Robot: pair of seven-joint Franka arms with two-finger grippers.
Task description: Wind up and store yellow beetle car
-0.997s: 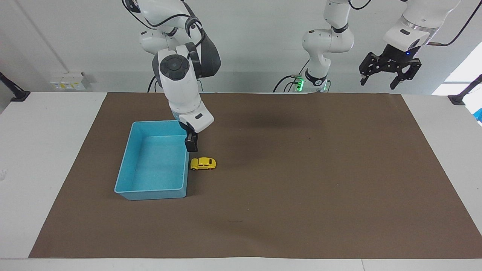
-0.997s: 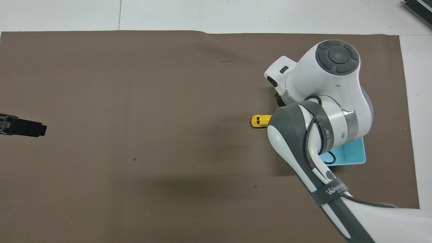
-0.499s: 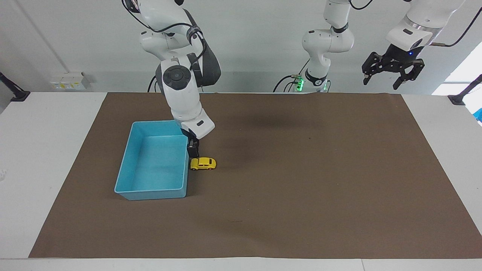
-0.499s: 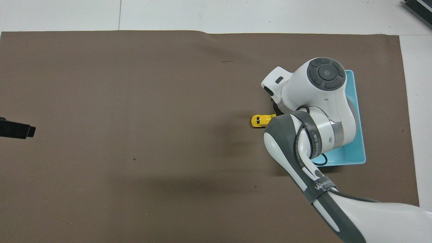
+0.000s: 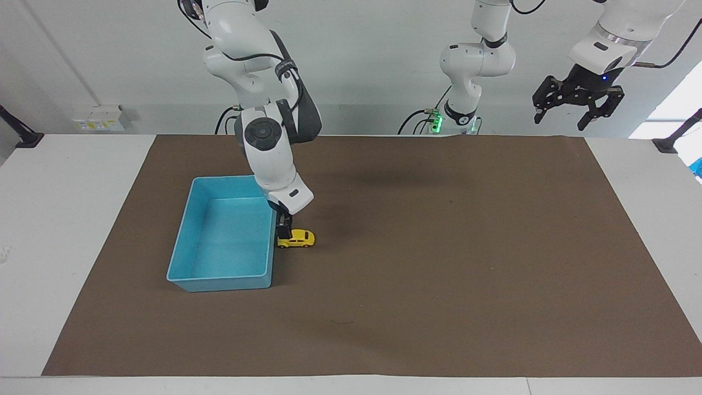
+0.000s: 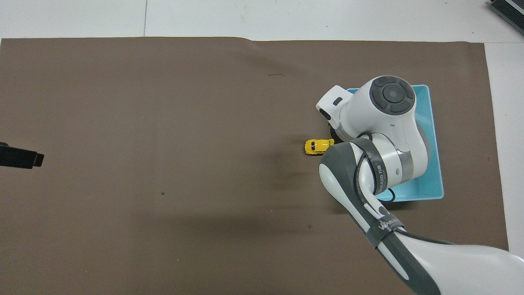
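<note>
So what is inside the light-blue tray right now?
Nothing shows on the visible floor of the light-blue tray. The yellow beetle car sits on the mat beside it. From overhead, the right arm covers much of the tray.

Even, bright overhead light falls on the matte brown table mat (image 5: 439, 263); soft, diffuse arm shadows spread across it, with both views sharp and glare-free.
</note>
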